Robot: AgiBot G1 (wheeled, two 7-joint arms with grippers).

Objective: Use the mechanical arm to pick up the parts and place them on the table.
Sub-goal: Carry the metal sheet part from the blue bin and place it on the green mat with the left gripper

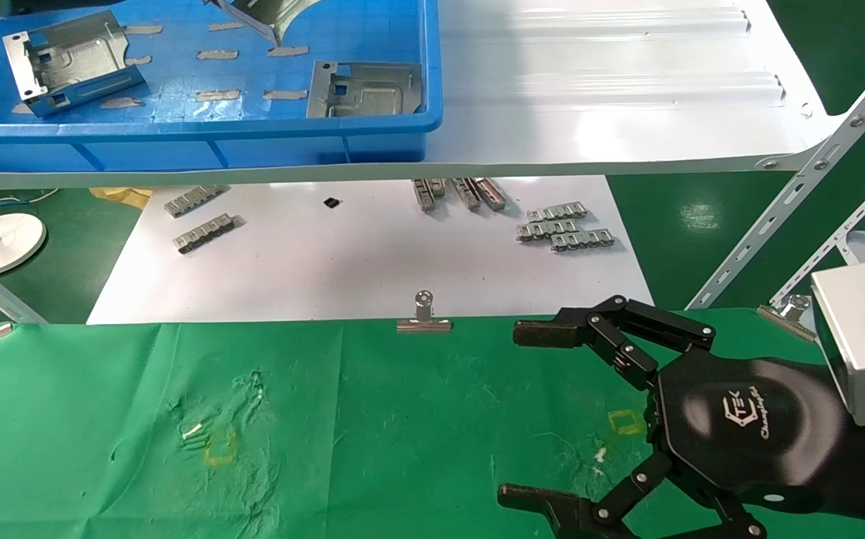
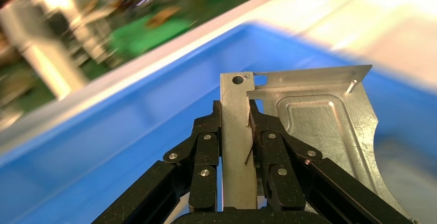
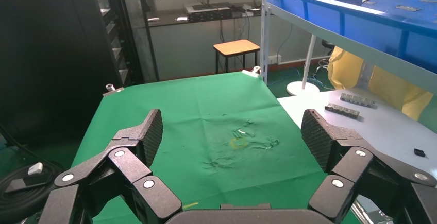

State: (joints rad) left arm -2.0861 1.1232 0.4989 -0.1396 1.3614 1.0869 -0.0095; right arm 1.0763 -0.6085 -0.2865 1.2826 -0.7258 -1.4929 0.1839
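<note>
Left wrist view: the left gripper (image 2: 237,131) has its jaws closed on a part (image 2: 309,126), clamping only the narrow folded flange that runs up between the fingers (image 2: 206,152). The broad plate with its embossed panel and curved edge hangs out to one side of the jaws, over the blue bin (image 2: 129,131). In the head view the same held part (image 1: 267,15) shows only as a sliver at the frame's top edge, so its height above the bin floor cannot be judged.

Risks, as I judge them:
- Grip is off-centre. The plate's weight sits to one side of the jaws, so it may pivot or slip during the carry to the surface (image 1: 140,419).
- The overhanging curved edge could catch the bin wall (image 1: 432,67) or the white shelf (image 1: 612,90) on the way out and down.
- Smooth bare metal against hard fingers gives little friction; a quick swing may shake it loose.

Two more parts lie flat in the bin: one at the left (image 1: 69,64), one near the front wall (image 1: 365,90). Both are silvery, with folded perforated edges and square cut-outs.

Right gripper (image 1: 552,419) hovers low over the green surface, jaws wide open, nothing between them. Binder clip (image 1: 423,318) pins the cloth edge beyond its fingertips.
</note>
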